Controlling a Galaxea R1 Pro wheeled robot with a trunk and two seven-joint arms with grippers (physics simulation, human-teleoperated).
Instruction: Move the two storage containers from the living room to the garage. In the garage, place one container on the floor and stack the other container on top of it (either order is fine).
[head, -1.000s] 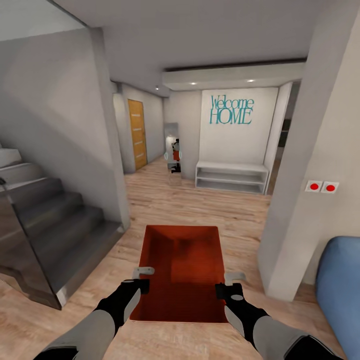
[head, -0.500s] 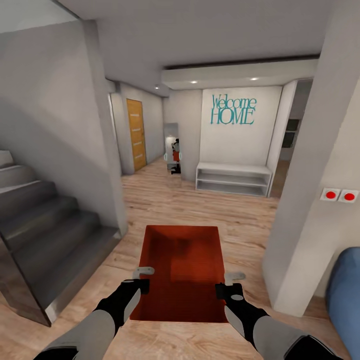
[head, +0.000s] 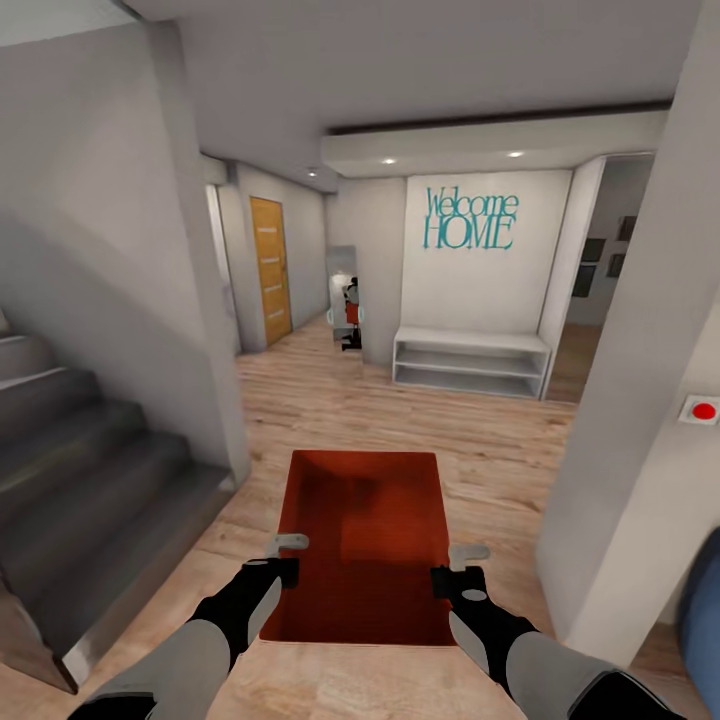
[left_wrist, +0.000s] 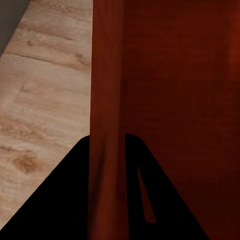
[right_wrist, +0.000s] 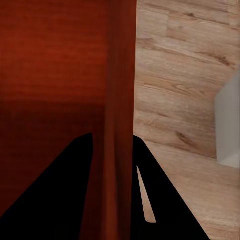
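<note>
An orange-red open-topped storage container (head: 365, 545) hangs in front of me above the light wood plank floor, carried between both arms. My left gripper (head: 285, 558) is shut on its left wall (left_wrist: 106, 125), one finger (left_wrist: 65, 195) outside and one inside. On the opposite side my right gripper (head: 455, 565) is shut on the right wall (right_wrist: 120, 125) in the same way. I see one container; the second is out of view.
A dark grey staircase (head: 80, 450) rises at the left beside a grey wall. A pale pillar (head: 640, 400) with a red switch (head: 703, 410) stands at the right. Ahead lie a hallway, a white low shelf (head: 470, 362) under a "Welcome HOME" sign, and a wooden door (head: 271, 268).
The whole view has shifted: stairs and pillar have slid outward and nearer, so I have rolled forward into the hallway. Both grippers and the container hold the same pose.
</note>
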